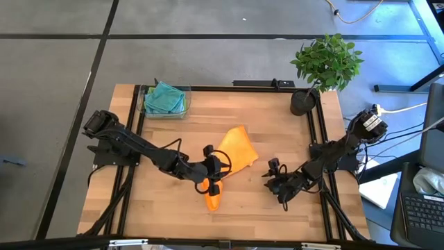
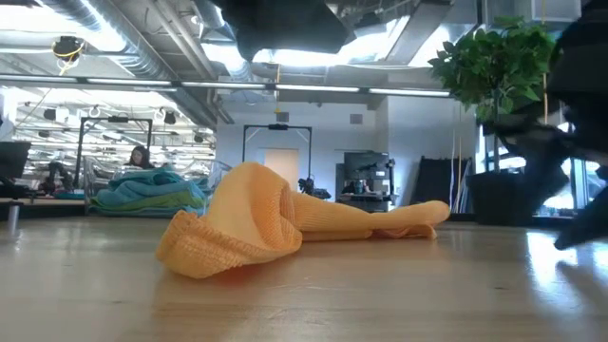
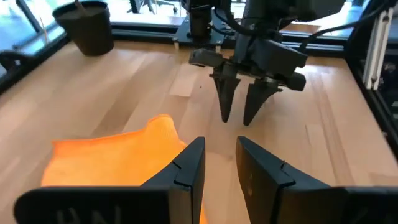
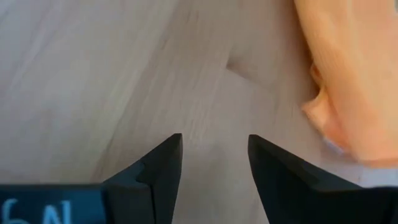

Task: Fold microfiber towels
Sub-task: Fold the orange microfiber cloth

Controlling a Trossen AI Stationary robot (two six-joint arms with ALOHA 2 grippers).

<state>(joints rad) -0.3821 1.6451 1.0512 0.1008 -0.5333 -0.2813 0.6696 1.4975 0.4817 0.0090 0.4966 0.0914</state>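
Observation:
An orange towel [image 1: 236,154] lies crumpled on the wooden table, with one bunched end [image 1: 213,201] toward the near edge. From table height its lump [image 2: 237,237] rests on the wood and a tail [image 2: 408,218] trails away. My left gripper [image 1: 212,182] hovers open above the towel's near part. In its wrist view the cloth [image 3: 118,158] lies beside one finger, and bare wood shows between the fingers [image 3: 221,163]. My right gripper [image 1: 275,182] stands open to the towel's right, over bare wood [image 4: 214,163], with the towel's edge [image 4: 339,81] off to one side.
A clear bin [image 1: 182,92] at the table's far left holds teal and light blue towels [image 1: 165,99]. A potted plant [image 1: 305,101] stands at the far right corner. A black frame [image 1: 316,132] runs around the table top. Bare wood lies between the two grippers.

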